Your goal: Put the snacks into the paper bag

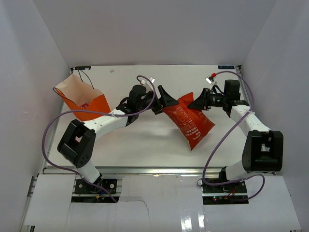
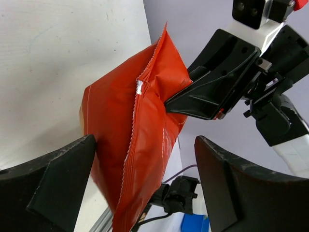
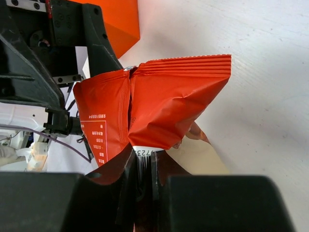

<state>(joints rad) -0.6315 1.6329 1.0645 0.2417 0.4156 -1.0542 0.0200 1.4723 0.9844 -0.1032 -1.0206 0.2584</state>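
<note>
While right gripper [image 1: 196, 103] pinches crisp bag [image 1: 193, 123] corner, left gripper [image 1: 164, 102] gapes (bag between its fingers)

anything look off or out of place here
Nothing is spilled or torn. The red crisp bag hangs tilted between the arms, pinched by one edge in the right gripper and creased there, with the open left gripper around its other side. The paper bag sits slanted at the far left.

Red-orange crisp bag [image 1: 192, 123] with white print; bright orange paper bag [image 1: 96, 105], peach inside.
</note>
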